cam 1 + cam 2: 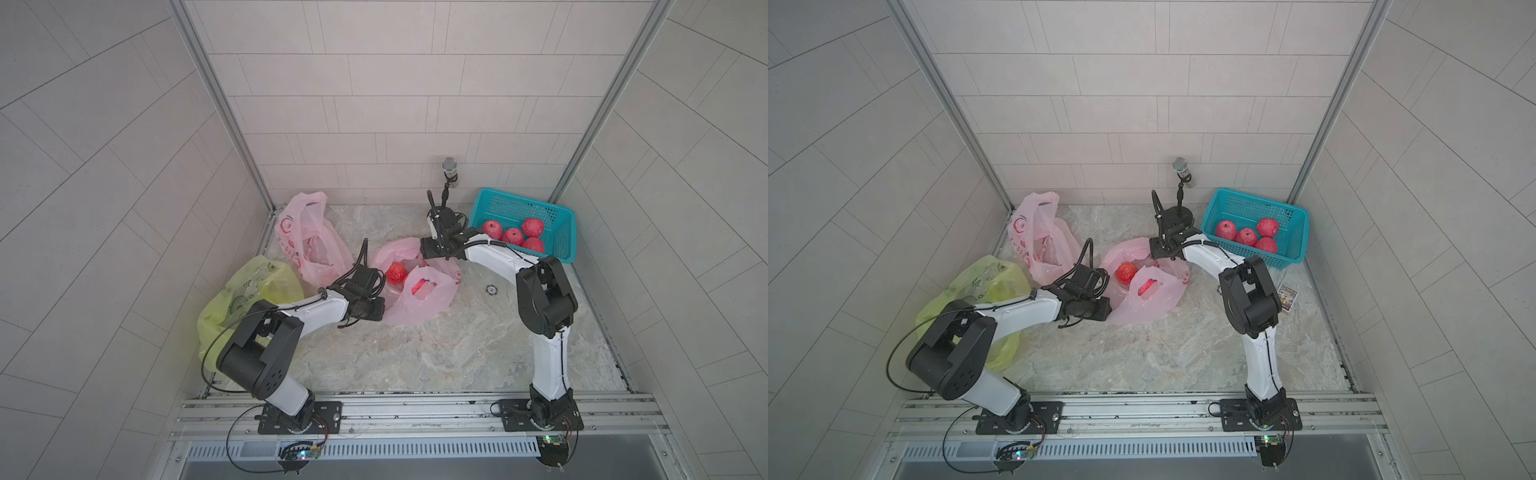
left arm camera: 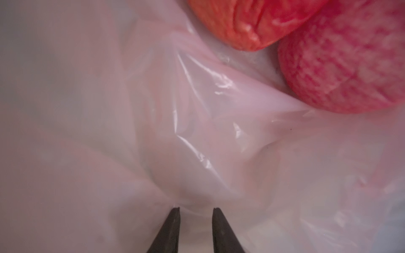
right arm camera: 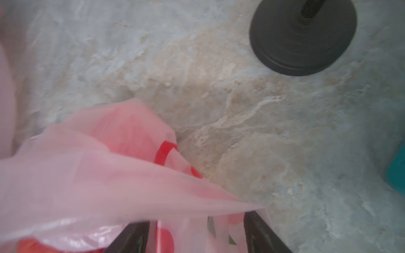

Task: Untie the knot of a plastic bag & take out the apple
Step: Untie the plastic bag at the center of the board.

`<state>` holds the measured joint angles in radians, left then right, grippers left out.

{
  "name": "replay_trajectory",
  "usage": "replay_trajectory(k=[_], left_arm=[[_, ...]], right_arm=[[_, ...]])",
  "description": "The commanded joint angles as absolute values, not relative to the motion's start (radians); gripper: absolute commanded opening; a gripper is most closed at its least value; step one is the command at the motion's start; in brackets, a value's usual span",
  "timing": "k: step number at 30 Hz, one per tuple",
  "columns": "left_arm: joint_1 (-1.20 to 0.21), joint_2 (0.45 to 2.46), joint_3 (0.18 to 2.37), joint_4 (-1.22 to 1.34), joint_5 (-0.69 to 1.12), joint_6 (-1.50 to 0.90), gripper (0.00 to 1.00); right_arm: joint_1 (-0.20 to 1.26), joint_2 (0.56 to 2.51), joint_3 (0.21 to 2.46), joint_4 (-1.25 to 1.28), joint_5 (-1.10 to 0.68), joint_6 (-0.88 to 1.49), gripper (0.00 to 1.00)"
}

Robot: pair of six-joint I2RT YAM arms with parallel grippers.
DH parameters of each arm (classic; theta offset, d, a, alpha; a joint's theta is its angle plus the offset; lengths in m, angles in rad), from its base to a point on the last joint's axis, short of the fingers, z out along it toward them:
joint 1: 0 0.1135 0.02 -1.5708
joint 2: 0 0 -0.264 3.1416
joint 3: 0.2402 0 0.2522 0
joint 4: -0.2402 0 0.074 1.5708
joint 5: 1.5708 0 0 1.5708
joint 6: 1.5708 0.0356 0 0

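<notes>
A pink plastic bag (image 1: 419, 307) (image 1: 1150, 305) lies open mid-table, and I see no knot in any view. One red apple (image 1: 396, 273) (image 1: 1126, 272) sits in its mouth; a second shows red through a handle hole. The left wrist view shows two apples (image 2: 252, 22) (image 2: 350, 65) behind the bag film (image 2: 197, 131). My left gripper (image 2: 196, 209) (image 1: 374, 309) is at the bag's near left side, its fingers close together on a pucker of film. My right gripper (image 3: 197, 219) (image 1: 426, 249) is at the bag's far edge, its jaws wide apart with loose film (image 3: 109, 175) draped between them.
A teal basket (image 1: 559, 249) at the back right holds several apples (image 1: 513, 237). Another pink bag (image 1: 307, 241) and a green bag (image 1: 249, 299) lie to the left. A microphone stand (image 1: 449, 170) stands at the back, its base (image 3: 302, 37) near my right gripper. A small card (image 1: 1287, 297) lies by the right arm.
</notes>
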<state>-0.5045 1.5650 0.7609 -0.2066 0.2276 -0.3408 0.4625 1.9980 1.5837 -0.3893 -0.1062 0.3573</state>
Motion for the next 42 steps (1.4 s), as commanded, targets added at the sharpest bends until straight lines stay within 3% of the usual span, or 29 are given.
replay_trajectory(k=[1, 8, 13, 18, 28, 33, 42], left_arm=[[-0.509, 1.559, 0.788, -0.182, 0.226, -0.348, 0.31], [-0.509, 1.563, 0.796, -0.171, 0.237, -0.356, 0.32], [-0.508, 1.564, 0.809, -0.175, 0.236, -0.350, 0.32], [-0.508, 1.580, 0.826, -0.170, 0.253, -0.356, 0.32], [-0.499, 1.595, 0.812, -0.137, 0.268, -0.374, 0.33], [-0.497, 1.590, 0.793, -0.095, 0.284, -0.392, 0.33], [-0.497, 1.541, 0.802, -0.079, 0.293, -0.394, 0.41]], right_arm=[[0.505, 1.869, 1.537, -0.444, -0.186, 0.347, 0.73], [0.546, 1.771, 1.443, -0.579, -0.269, 0.306, 0.73], [0.596, 1.639, 1.245, -0.631, -0.254, 0.294, 0.69], [0.599, 1.557, 1.008, -0.521, -0.234, 0.363, 0.59], [0.572, 1.648, 0.894, -0.342, -0.170, 0.392, 0.57], [0.569, 1.639, 0.900, -0.355, -0.178, 0.386, 0.64], [0.573, 1.421, 1.030, -0.605, -0.195, 0.352, 0.75]])
